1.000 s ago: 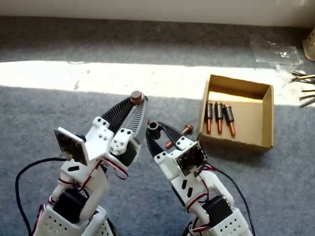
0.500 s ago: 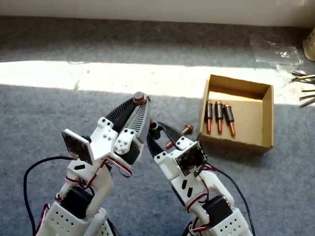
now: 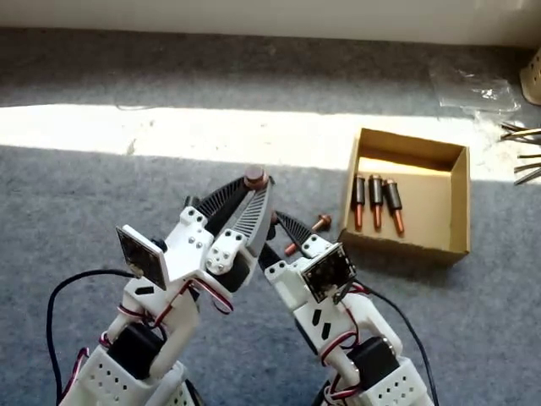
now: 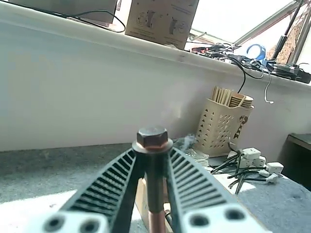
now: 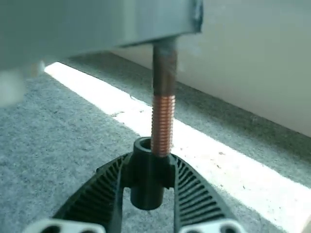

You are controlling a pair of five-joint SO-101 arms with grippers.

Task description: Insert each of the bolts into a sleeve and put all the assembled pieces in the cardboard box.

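My left gripper (image 3: pixel 255 188) is shut on a copper bolt (image 3: pixel 254 177), head up, shaft hanging down; the left wrist view has the bolt (image 4: pixel 153 139) pinched between the fingers of the left gripper (image 4: pixel 153 156). My right gripper (image 3: pixel 272 227), just beside and below, is shut on a black sleeve (image 5: pixel 145 180) held upright. The bolt's threaded tip (image 5: pixel 162 127) sits at the sleeve's mouth, slightly off toward its rim. A loose bolt (image 3: pixel 309 233) lies on the carpet by the cardboard box (image 3: pixel 404 240), which holds three assembled pieces (image 3: pixel 376 201).
Grey carpet with a sunlit strip across the back. A clear plastic bag (image 3: pixel 473 85) lies behind the box, and black cables (image 3: pixel 521 156) lie far right beside it. A cream basket (image 4: pixel 226 119) of sticks and power strips (image 4: pixel 253 160) stand by the wall.
The left arm carried its bolt to the right, over the right gripper; the bolt now hangs above the sleeve. The right arm has kept still.
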